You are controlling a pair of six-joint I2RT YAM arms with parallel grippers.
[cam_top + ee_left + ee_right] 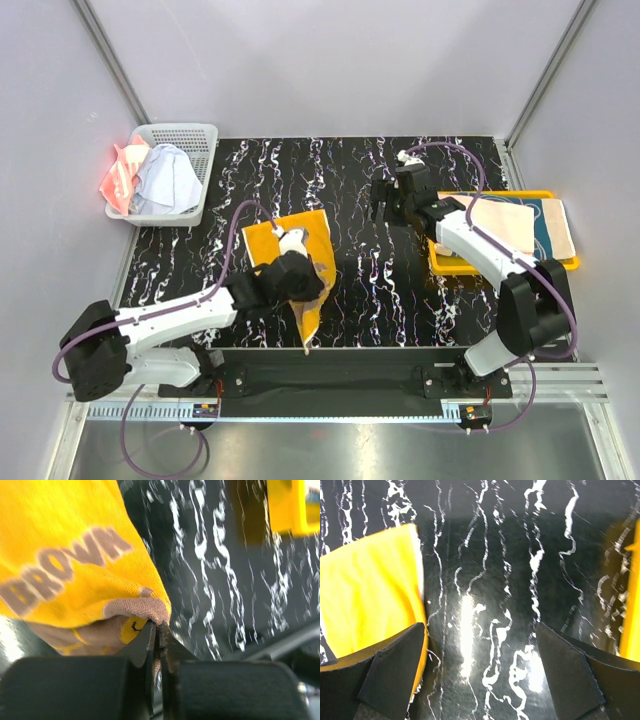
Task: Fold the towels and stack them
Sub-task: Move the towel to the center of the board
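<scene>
Left gripper (159, 630): clamped on yellow towel (70, 550) fold
Right gripper (480, 630): wide apart, above worktop (485, 555)
Nearby: basket (205, 150), tray (452, 266)

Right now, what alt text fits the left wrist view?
The left gripper pinches a brown-printed fold of an orange-yellow towel printed BROWN. Behind it lie the black marbled table and a corner of the yellow tray.

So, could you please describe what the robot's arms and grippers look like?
The left arm and right arm have white links with bulky black joints, and a purple cable loops along each. The left gripper and right gripper have black, wedge-shaped fingers.
</scene>
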